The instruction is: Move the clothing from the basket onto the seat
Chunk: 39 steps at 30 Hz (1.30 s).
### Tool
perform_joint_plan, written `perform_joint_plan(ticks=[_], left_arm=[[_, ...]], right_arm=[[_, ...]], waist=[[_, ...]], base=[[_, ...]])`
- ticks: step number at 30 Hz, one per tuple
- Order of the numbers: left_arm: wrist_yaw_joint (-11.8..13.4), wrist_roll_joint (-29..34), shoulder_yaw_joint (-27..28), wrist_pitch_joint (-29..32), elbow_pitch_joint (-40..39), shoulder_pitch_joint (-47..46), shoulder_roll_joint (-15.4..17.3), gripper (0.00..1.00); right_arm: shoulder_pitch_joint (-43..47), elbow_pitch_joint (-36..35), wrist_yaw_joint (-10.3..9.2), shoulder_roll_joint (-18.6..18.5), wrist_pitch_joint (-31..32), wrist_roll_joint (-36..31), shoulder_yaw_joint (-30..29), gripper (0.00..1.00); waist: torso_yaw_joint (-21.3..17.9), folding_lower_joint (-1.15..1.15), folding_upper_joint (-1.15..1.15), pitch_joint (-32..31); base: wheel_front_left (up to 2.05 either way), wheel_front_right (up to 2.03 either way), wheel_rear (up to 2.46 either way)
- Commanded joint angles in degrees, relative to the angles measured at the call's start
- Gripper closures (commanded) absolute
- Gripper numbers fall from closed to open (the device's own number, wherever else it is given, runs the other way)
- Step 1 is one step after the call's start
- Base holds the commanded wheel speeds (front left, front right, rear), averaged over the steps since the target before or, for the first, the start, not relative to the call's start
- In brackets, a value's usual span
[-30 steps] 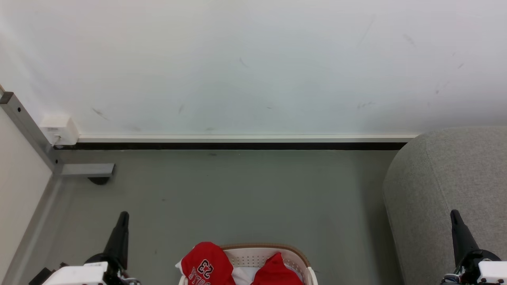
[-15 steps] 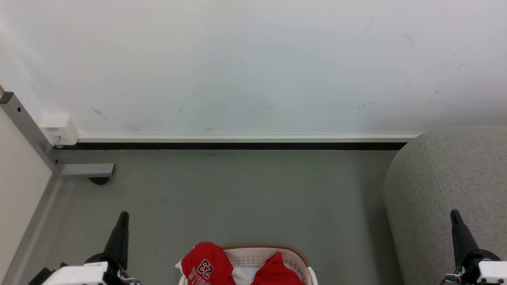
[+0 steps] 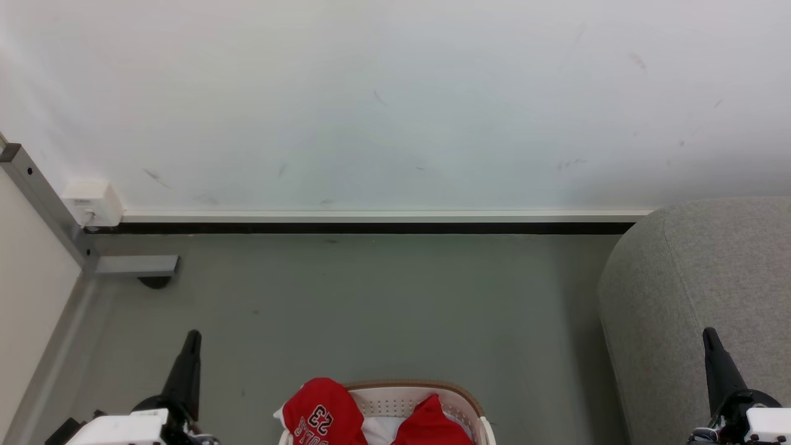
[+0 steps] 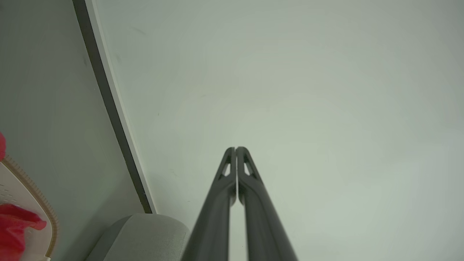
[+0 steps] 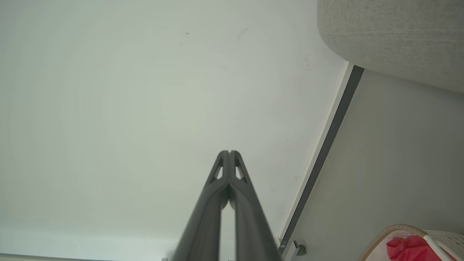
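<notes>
The red clothing [image 3: 321,414] with white "23" lettering lies heaped in the white basket [image 3: 408,390] with its brown rim, at the bottom middle of the head view. The grey seat [image 3: 698,278] stands at the right. My left gripper [image 3: 193,335] points up at the lower left, left of the basket, shut and empty. My right gripper [image 3: 708,332] rises at the lower right in front of the seat, also shut with nothing in it. In the left wrist view the left gripper [image 4: 235,148] faces the wall, fingers pressed together; the right gripper [image 5: 229,152] does the same in its own view.
A white wall [image 3: 395,105] with a dark baseboard [image 3: 371,228] runs across behind the grey floor [image 3: 371,309]. A metal post with a foot [image 3: 133,265] and a small white box [image 3: 93,201] stand at the left corner.
</notes>
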Motion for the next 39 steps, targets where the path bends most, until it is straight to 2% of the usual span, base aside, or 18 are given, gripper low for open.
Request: perform_joint_plan(ticks=[1,14,15,26,39], left_arm=[[-0.07,-0.85,0.07,0.13,-0.07,-0.53,0.17,1.0],[-0.07,-0.85,0.07,0.13,-0.07,-0.53,0.17,1.0],[0.0,0.0,0.0,0.0,0.05,0.01,-0.01,0.0],[0.03,1.64,-0.45,-2.52,-0.56,0.96,-0.25,0.0],[0.04,13.71,-0.68,-5.68,-4.41,0.75,-0.16,0.0]], right_arm=[[-0.77,0.13,-0.16,-0.03,0.03,-0.46,-0.15,1.0],[-0.78,0.13,-0.16,-0.03,0.03,-0.46,-0.15,1.0],[0.01,0.04,0.0,0.01,0.0,0.0,0.0,0.0],[0.81,-1.23,0.0,0.17,-2.49,-1.68,2.36,0.0],[0.4,-5.09,-0.01,-0.02,-5.69,-11.91,4.34,0.0]], waist=[[0.0,0.0,0.0,0.0],[0.0,0.0,0.0,0.0],[0.0,0.0,0.0,0.0],[0.05,0.0,0.0,0.08],[-0.1,0.0,0.0,0.45]], base=[[0.0,0.0,0.0],[0.0,0.0,0.0],[0.0,0.0,0.0],[0.0,0.0,0.0],[0.0,0.0,0.0]])
